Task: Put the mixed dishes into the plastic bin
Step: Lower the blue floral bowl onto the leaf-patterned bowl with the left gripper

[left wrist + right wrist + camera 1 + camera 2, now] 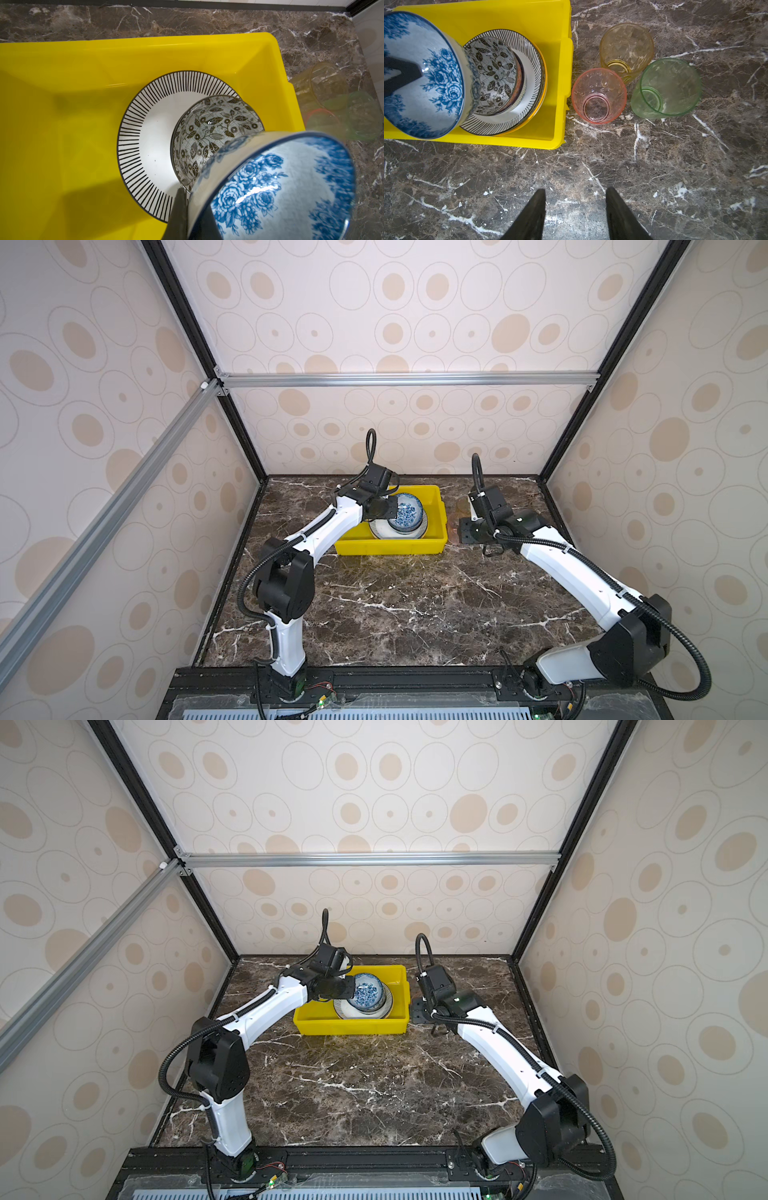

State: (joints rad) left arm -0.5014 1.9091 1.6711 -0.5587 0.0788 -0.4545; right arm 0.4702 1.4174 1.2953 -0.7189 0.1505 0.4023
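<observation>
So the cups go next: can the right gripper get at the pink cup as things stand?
Probably yes. The right gripper is open, with bare table between it and the pink cup. The yellow bin and amber cup stand close beside it, so clearance is tight.

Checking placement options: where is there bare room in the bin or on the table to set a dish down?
Free: bin floor between its left wall and the striped plate; table in front of the bin. Crowded: patterned bowl atop the plate, blue bowl above; pink cup, amber cup, green cup bunched right of the bin.
</observation>
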